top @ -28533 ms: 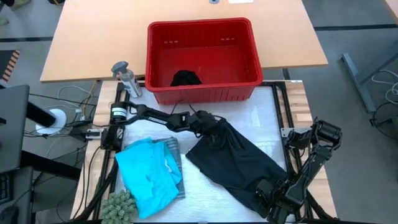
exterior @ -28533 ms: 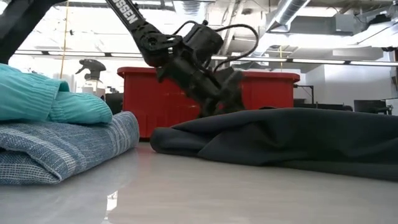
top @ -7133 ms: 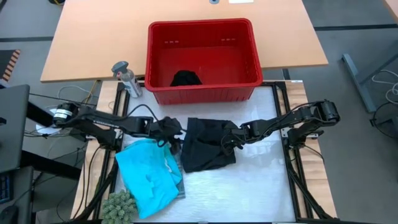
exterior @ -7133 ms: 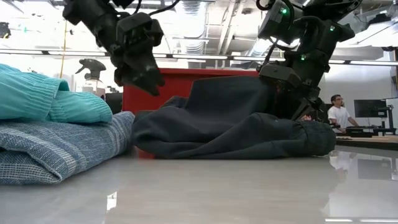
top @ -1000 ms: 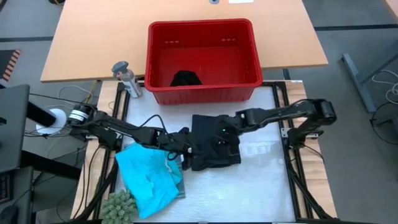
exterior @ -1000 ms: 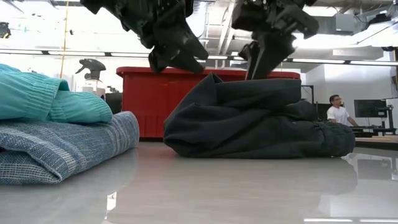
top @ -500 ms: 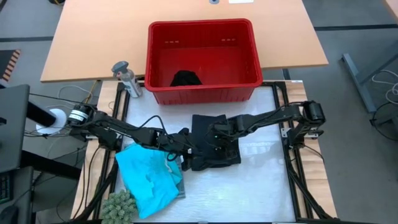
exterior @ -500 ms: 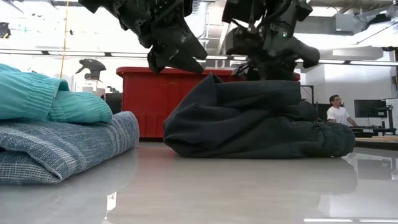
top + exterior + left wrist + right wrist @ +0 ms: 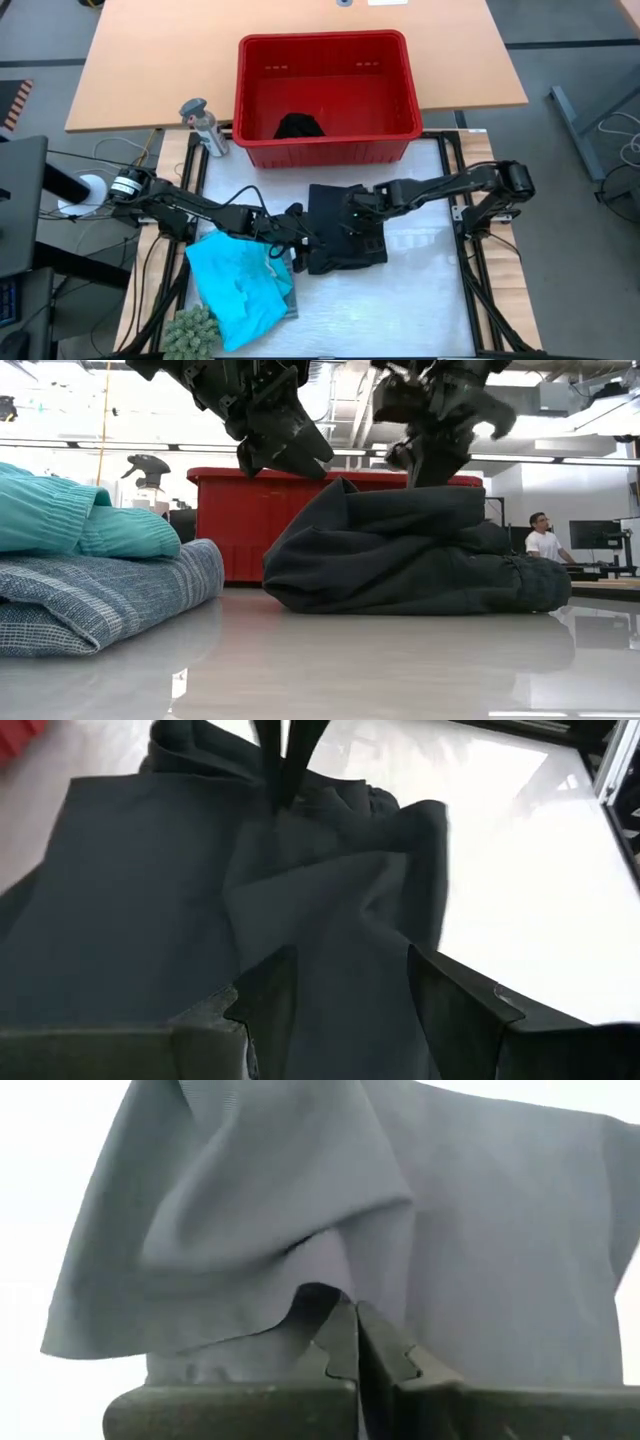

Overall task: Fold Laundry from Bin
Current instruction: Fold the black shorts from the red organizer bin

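Our right gripper [image 9: 356, 214] rests on the folded black garment [image 9: 345, 240], fingers [image 9: 345, 1342] pressed together, gripping nothing. Our left gripper [image 9: 308, 238] hovers at its left edge, fingers [image 9: 450, 1010] spread wide and empty.

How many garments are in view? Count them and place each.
4: a black garment under both hands mid-table, a turquoise one atop a blue-grey striped one beside it, another black one in the red bin. More may be hidden.

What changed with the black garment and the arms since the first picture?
The black garment, then spread diagonally, is now a compact bundle. The left gripper hangs open at its edge; the right gripper sits shut on top. The turquoise garment, red bin and spray bottle stayed put.
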Robot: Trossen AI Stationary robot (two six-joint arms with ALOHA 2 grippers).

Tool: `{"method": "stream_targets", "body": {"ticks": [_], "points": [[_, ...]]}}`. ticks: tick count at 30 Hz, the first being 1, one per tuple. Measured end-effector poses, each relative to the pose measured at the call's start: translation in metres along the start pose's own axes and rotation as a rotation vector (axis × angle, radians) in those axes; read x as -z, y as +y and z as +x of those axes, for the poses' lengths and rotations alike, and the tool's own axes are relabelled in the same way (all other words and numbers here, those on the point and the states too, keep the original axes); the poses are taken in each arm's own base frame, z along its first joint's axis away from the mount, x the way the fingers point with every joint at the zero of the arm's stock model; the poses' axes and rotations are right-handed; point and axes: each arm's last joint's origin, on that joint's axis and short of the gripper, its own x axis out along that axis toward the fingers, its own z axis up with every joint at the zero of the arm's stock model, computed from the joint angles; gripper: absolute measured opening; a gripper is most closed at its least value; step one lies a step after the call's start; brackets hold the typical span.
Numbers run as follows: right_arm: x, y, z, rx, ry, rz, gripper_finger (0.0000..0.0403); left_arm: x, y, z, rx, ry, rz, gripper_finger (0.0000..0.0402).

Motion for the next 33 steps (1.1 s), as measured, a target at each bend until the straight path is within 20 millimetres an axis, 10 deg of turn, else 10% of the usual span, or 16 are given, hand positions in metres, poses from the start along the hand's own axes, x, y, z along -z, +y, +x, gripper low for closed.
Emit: {"method": "stream_targets", "body": {"ticks": [33], "points": [[0.029,0.021,-0.035,0.009,0.22,0.147,0.0038,0.028,-0.007,0.063,0.175,-0.03,0.014,0.0178]]}}
